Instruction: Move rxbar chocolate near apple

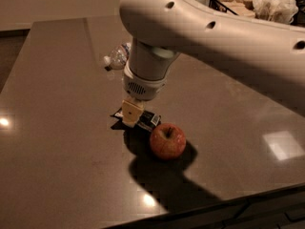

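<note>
Glare marks the dark stone table (pixel 57 80) as a small bright spot at its far left edge. Further in and toward the back, a clear plastic water bottle (pixel 117 56) lies on its side, white cap pointing left; any label on it is too dim to read. In front of the bottle the gripper (pixel 132 113) points straight down from a thick white wrist with a vented collar, and its pale yellow tip is down at the table surface. It covers the middle of the rxbar chocolate (pixel 148 120), a flat black wrapper lying on the table, with one dark corner poking out on the left and its end with white print sticking out on the right. The lettering is too small to make out. Whether the gripper grips the bar or only stands over it cannot be told. Just to the right and slightly nearer the camera sits the apple (pixel 167 141), red and yellow, stem up, very near the bar's printed end. The white arm (pixel 214 37) sweeps across the upper right and casts a broad shadow (pixel 162 180) under the apple. Behind it, at the top right, stand a dark wire basket (pixel 228 1) and crumpled white bags (pixel 276 6).
</note>
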Action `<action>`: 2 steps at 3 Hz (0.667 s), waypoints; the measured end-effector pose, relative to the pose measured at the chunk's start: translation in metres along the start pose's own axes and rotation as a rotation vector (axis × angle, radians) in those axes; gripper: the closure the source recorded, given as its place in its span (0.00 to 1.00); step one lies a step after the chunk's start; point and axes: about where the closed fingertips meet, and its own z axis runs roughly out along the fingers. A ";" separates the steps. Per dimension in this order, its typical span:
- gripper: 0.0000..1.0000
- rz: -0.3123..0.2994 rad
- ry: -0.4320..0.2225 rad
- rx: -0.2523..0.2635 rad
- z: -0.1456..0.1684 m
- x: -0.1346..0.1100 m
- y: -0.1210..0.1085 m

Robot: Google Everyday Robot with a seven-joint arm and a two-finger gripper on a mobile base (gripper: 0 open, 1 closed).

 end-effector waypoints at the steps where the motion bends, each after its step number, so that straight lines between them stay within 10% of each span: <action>1: 0.12 0.013 0.014 -0.004 0.000 0.004 -0.004; 2: 0.00 0.016 0.021 -0.009 0.002 0.006 -0.006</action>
